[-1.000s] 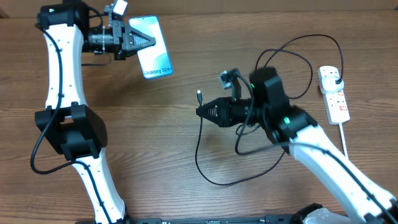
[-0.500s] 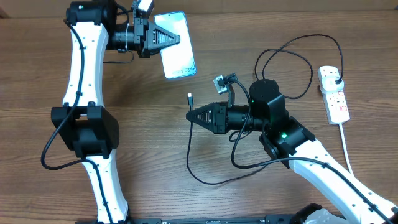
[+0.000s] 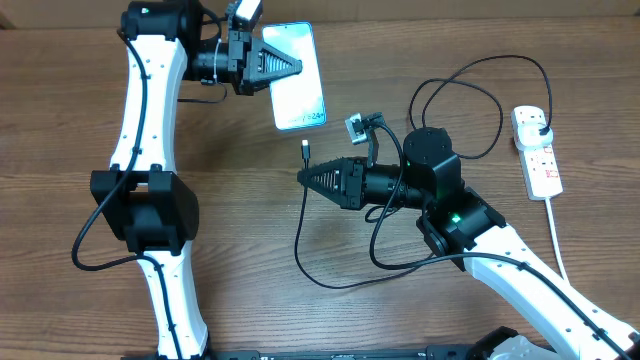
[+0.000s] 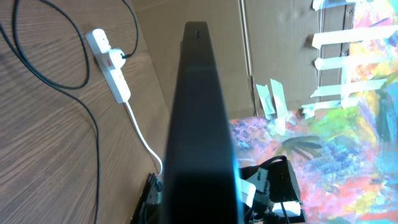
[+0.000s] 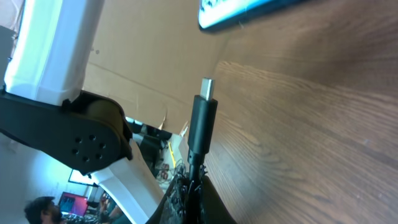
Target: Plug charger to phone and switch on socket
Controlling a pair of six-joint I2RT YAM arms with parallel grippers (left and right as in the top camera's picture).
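overhead / phone: the phone (image 3: 297, 78) is off the table, lit screen up, just left of centre, clamped at its left short edge by the left gripper (image 3: 283, 64).
overhead / charger: thin black charger (image 3: 305, 152) w/ connector tip pointing up toward phone's lower end; the right gripper (image 3: 308, 178) is pinched on the cable just below the tip. Rest of cable loops over the table (image 3: 230, 230) & runs back to the right.
overhead / socket: the socket (image 3: 537, 152) lies at far right, well apart from both arms, white plug already seated at its top end. Switch state: too small to tell.
left wrist / phone: phone seen edge-on, dark frame filling mid-frame; fingers hidden behind it, so the grip isn't visible here. Socket & white cord on wood behind.
right wrist / charger: connector stands upright, metal tip free, jaws tight on the cable below. Phone's edge at top of frame, near but apart; port not visible.
step: judged to be the mating step, tip & phone brought near, not yet joined.
next move: needs tip lined up w/ port on phone's bottom edge, both axes matched, then a straight push. Thin cable may flex under grip, so alignment is the risk. Socket switch comes after.
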